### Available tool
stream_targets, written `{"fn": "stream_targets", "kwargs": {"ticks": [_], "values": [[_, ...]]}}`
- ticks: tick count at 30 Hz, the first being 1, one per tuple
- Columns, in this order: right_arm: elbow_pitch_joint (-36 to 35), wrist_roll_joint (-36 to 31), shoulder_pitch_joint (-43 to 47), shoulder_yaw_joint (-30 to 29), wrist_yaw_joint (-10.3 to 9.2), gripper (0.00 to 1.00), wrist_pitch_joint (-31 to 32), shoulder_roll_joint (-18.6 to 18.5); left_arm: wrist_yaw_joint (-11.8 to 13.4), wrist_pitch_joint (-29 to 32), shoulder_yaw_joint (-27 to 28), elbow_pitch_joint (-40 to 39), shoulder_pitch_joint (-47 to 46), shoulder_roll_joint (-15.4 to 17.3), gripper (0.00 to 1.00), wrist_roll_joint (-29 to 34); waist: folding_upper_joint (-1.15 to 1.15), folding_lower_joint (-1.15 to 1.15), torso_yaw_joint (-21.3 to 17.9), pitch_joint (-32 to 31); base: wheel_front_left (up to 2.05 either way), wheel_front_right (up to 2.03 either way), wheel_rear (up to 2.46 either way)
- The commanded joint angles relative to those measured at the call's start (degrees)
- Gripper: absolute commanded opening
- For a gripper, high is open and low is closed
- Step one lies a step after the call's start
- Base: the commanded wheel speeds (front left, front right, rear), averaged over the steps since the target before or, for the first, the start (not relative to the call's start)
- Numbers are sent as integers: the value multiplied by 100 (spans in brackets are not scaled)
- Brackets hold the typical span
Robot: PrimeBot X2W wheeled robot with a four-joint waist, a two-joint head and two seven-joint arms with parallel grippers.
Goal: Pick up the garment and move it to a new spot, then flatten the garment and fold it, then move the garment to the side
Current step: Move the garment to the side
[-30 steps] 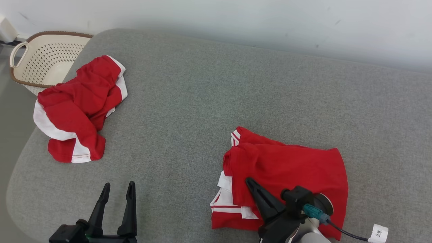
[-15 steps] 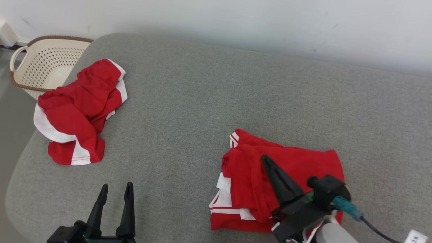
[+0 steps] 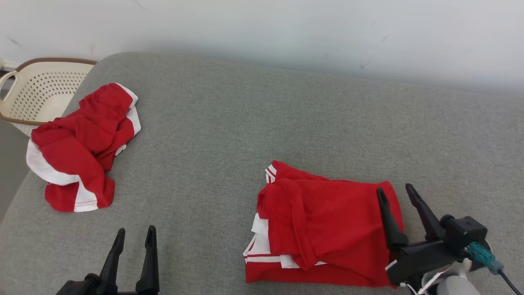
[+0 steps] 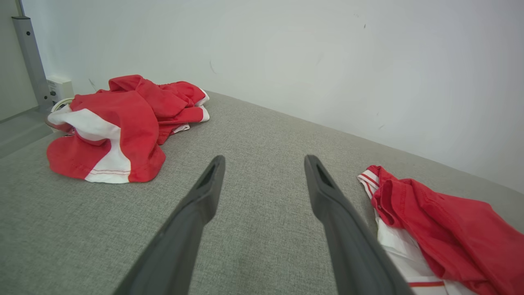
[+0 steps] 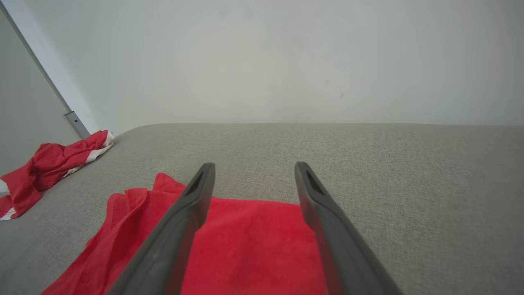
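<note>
Shifted rightward off its earlier pinch, the right gripper [image 3: 394,188] is standing spread at the right edge of the garment [image 3: 327,221], lying folded on the grey cushion [image 3: 245,123] in the head view; the left gripper [image 3: 136,230] is waiting spread. Both wrist views are showing parted, empty fingers [image 4: 184,229].

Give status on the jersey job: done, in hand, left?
Done: the garment lies folded in a compact stack on the grey cushion. In hand: nothing; the right gripper is open over its right edge, the left gripper open, clear of cloth. Left: probably the move aside, unless this spot already counts.
</note>
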Motion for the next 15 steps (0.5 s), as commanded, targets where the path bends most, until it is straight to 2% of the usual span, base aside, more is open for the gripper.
{"fn": "stream_targets", "kwargs": {"ticks": [1, 9, 15], "values": [[96, 75, 100, -88, -2, 100, -6, -62, 13, -33, 38, -31, 96, 1, 100, 31, 0, 0, -78, -21, 0, 0, 0], [511, 357, 205, -208, -2, 100, -5, -142, 4, -32, 116, -67, 116, 1, 100, 63, 0, 0, -226, -1, 0, 0, 0], [926, 787, 85, 135, -2, 100, 233, -200, -27, -32, 102, -60, 74, 1, 100, 48, 0, 0, -293, 62, 0, 0, 0]]}}
